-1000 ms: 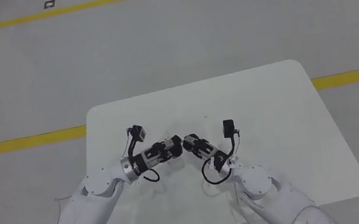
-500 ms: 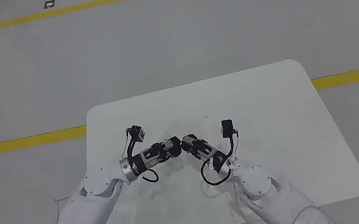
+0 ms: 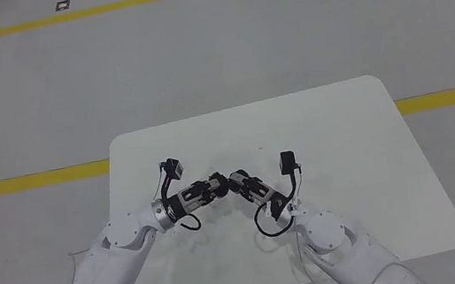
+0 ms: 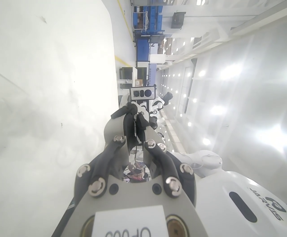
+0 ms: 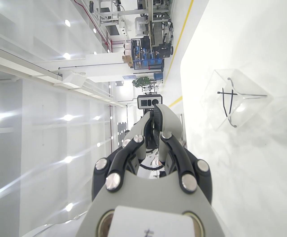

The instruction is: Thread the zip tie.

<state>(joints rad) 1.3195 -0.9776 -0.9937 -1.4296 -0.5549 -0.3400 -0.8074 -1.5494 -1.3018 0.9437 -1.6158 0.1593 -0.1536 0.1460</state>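
Observation:
Both grippers meet tip to tip above the middle of the white table [image 3: 341, 124]. My left gripper [image 4: 134, 117] is shut; a thin black strand, the zip tie [image 4: 135, 143], runs between its fingers. Just beyond its tips sit the dark fingertips of the right gripper [image 4: 120, 112]. In its own view my right gripper [image 5: 156, 112] is shut with the black pads pressed together, and anything between them is hidden. From above, the left gripper [image 3: 221, 181] comes in from the left and the right gripper [image 3: 237, 179] from the right.
A clear plastic box [image 5: 251, 112] lies on the table beside the right gripper, with several black zip ties [image 5: 228, 98] inside. The table's rounded far edge [image 5: 182, 60] lies beyond it. Open white tabletop surrounds the arms.
The two grippers have stayed about as close, their tips still meeting. The left has closed; the right stays shut.

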